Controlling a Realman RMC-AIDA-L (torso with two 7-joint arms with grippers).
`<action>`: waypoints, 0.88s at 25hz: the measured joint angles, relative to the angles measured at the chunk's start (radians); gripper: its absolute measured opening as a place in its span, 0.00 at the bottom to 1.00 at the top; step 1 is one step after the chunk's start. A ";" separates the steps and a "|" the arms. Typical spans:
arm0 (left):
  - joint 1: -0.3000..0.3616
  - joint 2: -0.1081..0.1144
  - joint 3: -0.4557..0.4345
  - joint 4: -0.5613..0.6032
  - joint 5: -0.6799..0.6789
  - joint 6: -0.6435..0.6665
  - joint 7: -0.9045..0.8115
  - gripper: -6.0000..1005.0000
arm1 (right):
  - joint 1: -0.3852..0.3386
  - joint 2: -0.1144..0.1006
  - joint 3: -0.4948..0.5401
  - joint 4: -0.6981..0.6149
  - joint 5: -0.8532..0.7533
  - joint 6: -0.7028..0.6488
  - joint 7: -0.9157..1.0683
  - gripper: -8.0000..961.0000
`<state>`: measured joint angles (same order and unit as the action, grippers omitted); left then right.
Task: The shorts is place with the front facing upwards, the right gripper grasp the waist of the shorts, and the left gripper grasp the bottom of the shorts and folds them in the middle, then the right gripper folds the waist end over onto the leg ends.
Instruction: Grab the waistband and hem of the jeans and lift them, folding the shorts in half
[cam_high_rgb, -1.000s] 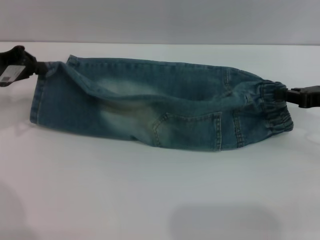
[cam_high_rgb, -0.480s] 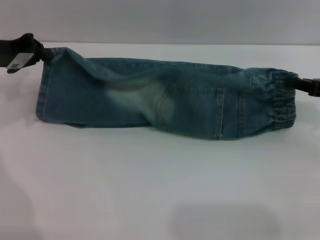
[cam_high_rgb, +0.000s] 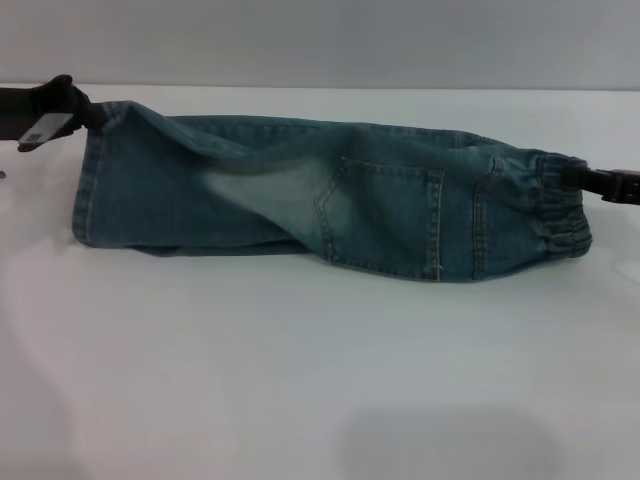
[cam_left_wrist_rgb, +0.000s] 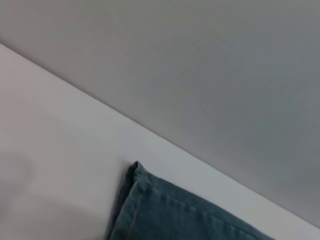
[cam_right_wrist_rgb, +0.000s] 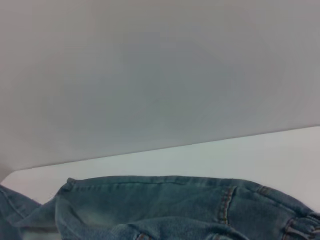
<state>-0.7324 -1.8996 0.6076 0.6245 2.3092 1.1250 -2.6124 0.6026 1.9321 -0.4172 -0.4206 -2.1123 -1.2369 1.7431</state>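
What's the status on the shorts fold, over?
Left claw shut on leg end. Right claw shut on waistband. Shorts folded lengthwise, stretched across table. Nothing in the way.

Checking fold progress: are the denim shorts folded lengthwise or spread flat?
Folded lengthwise: the blue-green denim shorts form one narrow band, legs stacked.

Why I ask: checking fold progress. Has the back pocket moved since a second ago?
Yes: the back pocket has risen toward the table's far edge.

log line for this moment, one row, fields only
stage: lengthwise fold | shorts: stretched across white table | left gripper: clamps leg ends | right gripper: clamps waist
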 joint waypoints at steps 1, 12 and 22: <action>0.000 -0.001 0.010 0.000 0.000 -0.007 0.000 0.05 | 0.001 0.001 0.000 0.003 0.001 0.010 0.000 0.01; -0.014 -0.032 0.055 0.000 0.000 -0.083 0.012 0.05 | 0.011 0.013 0.005 0.007 0.022 0.067 -0.003 0.01; -0.033 -0.043 0.114 -0.001 0.001 -0.145 0.013 0.05 | 0.017 0.018 0.002 0.007 0.057 0.098 -0.004 0.01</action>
<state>-0.7658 -1.9422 0.7213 0.6236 2.3103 0.9795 -2.5996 0.6196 1.9505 -0.4156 -0.4140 -2.0556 -1.1389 1.7391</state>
